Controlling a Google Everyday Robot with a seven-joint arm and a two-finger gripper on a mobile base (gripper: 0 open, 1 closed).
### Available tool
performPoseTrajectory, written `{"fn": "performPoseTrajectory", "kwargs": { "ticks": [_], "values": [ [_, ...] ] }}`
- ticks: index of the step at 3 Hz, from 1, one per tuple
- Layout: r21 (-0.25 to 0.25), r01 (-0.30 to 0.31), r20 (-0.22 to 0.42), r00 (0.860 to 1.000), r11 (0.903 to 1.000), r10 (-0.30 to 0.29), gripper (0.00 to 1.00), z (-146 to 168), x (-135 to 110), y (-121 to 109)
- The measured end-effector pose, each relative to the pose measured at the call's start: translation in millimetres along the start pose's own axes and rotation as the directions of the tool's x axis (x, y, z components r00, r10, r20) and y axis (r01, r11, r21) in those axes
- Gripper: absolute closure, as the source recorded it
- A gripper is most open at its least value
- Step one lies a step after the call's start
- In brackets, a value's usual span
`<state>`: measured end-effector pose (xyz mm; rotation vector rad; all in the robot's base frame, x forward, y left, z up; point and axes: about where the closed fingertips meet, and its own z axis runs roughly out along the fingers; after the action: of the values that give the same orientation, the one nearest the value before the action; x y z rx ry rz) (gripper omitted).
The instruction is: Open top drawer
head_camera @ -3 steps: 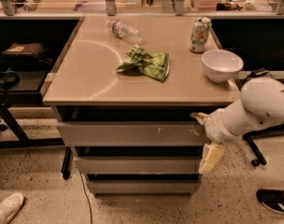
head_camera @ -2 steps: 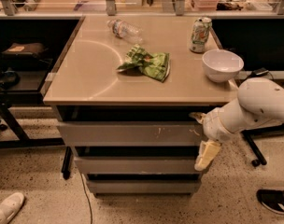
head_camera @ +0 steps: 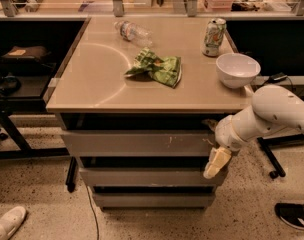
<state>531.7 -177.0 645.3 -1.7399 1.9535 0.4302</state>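
The top drawer is the wide grey front just under the tan tabletop, with small pale scuff marks right of centre. A dark gap shows between the tabletop and the drawer front. My gripper is at the right end of this drawer front, on the end of my white arm, which reaches in from the right. A pale yellowish part of the gripper hangs down past the drawer's lower right corner, over the second drawer.
A third, narrower grey drawer sits lowest. On the tabletop are a white bowl, a can, a green chip bag and a plastic bottle. A shoe lies at bottom left, another at bottom right.
My gripper has shifted slightly left, closer against the right end of the top drawer front. The drawers and tabletop objects have not visibly moved.
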Motion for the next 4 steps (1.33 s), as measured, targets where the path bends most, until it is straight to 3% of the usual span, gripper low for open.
{"fn": "performPoseTrajectory", "kwargs": {
  "ticks": [1,4],
  "values": [
    [0.000,0.000,0.000,1.000,1.0000,0.000,0.18,0.3,0.0,-0.1],
    [-0.004,0.004,-0.001,1.000,1.0000,-0.004,0.89,-4.9,-4.4,-1.6]
  ]
}}
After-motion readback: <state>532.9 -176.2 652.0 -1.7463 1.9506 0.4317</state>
